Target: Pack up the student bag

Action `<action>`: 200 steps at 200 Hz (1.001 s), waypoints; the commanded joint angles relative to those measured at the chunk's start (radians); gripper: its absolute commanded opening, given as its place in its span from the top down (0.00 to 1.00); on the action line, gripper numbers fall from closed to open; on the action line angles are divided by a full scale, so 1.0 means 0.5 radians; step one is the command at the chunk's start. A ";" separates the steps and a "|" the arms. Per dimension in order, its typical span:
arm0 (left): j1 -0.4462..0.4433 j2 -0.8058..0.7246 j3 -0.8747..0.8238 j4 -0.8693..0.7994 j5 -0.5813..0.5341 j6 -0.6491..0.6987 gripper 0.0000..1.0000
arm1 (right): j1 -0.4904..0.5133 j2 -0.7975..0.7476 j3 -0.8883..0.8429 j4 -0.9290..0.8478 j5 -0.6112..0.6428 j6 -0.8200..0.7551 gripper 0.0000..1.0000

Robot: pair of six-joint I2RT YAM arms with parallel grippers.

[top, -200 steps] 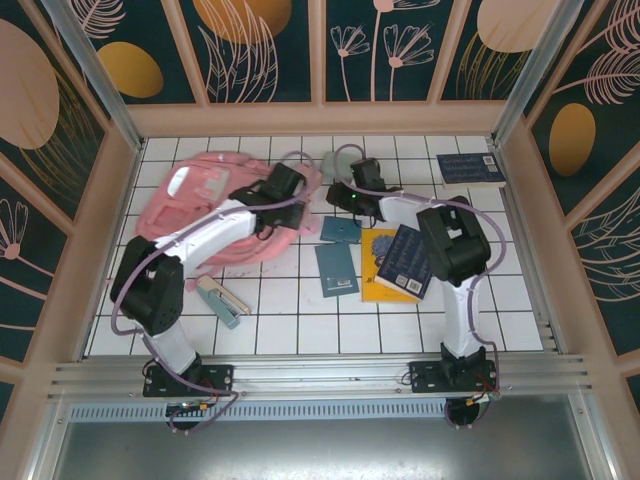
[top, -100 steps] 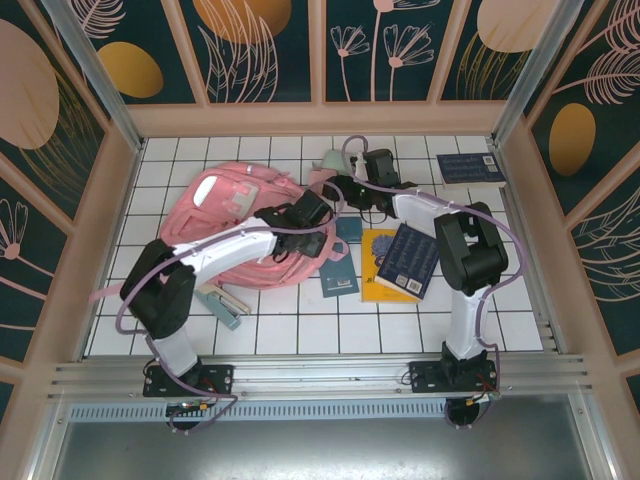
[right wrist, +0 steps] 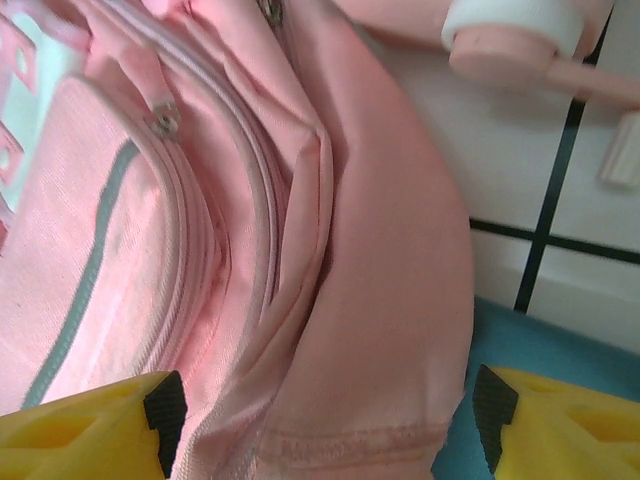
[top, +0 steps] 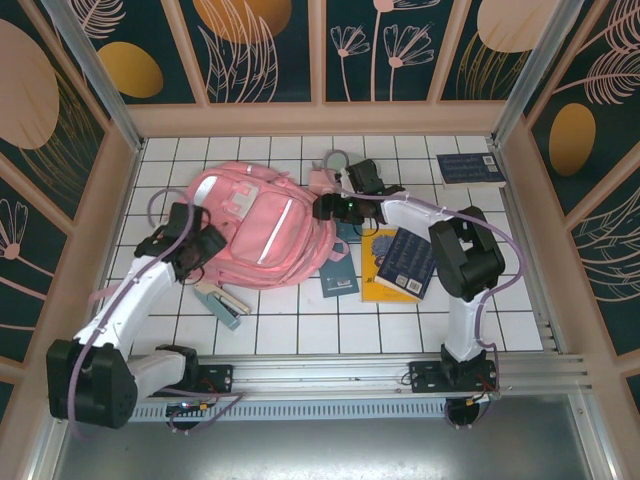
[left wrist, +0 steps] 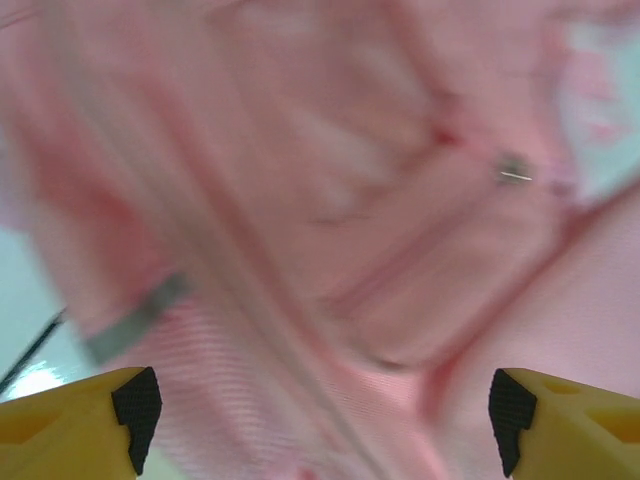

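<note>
Lying front-up, student bag (top: pixel 262 232) long axis diagonal, top probably far-left.

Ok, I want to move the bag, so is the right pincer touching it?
Cannot tell. In the right wrist view the student bag lies between the open fingers of the right pincer, but no pad plainly meets or clears it.

White grid-tiled tabletop (top: pixel 300 330), dark teal floral wall panels (top: pixel 265 50) in pale wooden frames, aluminium rail (top: pixel 330 372) along near edge.
</note>
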 commanded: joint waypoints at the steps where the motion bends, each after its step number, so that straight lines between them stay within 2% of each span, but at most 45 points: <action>1: 0.136 -0.050 -0.114 0.059 0.169 -0.212 0.15 | 0.035 0.026 0.091 -0.136 0.061 -0.082 0.24; 41: 0.200 0.018 -0.219 0.209 0.171 -0.284 0.16 | 0.037 0.001 0.046 -0.067 -0.019 -0.051 0.33; 69: 0.230 0.183 -0.183 0.391 0.141 -0.211 0.19 | 0.083 0.015 0.044 -0.021 -0.047 -0.029 0.47; 101: 0.243 0.357 -0.105 0.621 0.138 -0.178 0.23 | 0.104 0.044 0.081 -0.025 -0.031 -0.021 0.59; 150: 0.268 0.713 0.213 0.671 0.035 -0.050 0.23 | 0.156 0.076 0.125 -0.056 -0.032 -0.015 0.60; 187: 0.320 0.949 0.426 0.698 0.061 0.003 0.22 | 0.300 0.103 0.146 -0.041 -0.053 0.044 0.59; 200: 0.349 1.069 0.547 0.693 0.161 0.048 0.22 | 0.372 0.130 0.157 -0.013 -0.081 0.079 0.58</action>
